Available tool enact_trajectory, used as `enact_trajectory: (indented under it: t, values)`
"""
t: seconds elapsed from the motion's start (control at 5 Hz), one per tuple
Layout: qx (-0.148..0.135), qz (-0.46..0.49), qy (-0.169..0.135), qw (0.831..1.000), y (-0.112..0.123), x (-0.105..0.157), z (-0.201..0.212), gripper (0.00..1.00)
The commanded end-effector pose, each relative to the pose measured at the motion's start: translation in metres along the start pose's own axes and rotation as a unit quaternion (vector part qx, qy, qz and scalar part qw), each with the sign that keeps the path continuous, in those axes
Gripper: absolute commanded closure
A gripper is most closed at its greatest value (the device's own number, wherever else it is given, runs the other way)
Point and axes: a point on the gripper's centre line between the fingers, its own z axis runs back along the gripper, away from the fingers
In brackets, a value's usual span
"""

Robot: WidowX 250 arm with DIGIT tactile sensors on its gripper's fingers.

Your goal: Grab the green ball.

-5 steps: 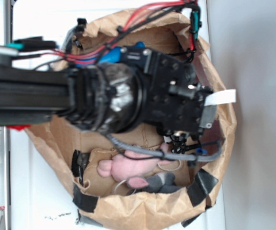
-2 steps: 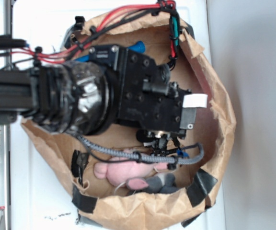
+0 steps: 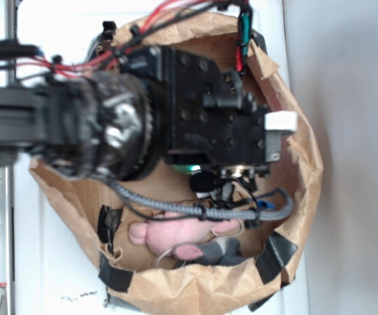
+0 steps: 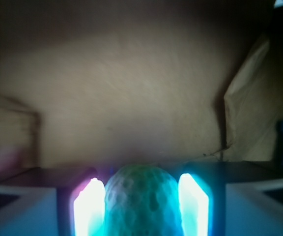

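Fingers [image 4: 88,206] clamped on either side of green ball [image 4: 141,201] inside paper bag [image 3: 300,190]; squeeze kept steady, lift straight up, clear of bag wall.

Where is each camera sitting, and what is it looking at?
Exterior: sits above, looking down into the brown paper bag; the black arm and its cables fill the middle, above a pink plush toy.
Wrist: sits on the gripper, looking forward past the jaws at the bag's inner wall.
Shared: the green ball, big between the jaws here, only a sliver from above.
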Motion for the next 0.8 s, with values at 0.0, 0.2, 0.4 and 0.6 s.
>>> enact_trajectory:
  t: [0.0, 0.2, 0.4, 0.6]
  values:
    - [-0.052, 0.038, -0.062, 0.996, 0.023, 0.018, 0.105, 1.00]
    - [-0.047, 0.032, -0.040, 0.998, 0.025, 0.015, 0.130, 1.00]
    - [-0.027, 0.015, -0.036, 0.999, 0.018, 0.008, 0.143, 1.00]
    - [0.004, 0.013, -0.044, 0.999, 0.010, -0.004, 0.145, 1.00]
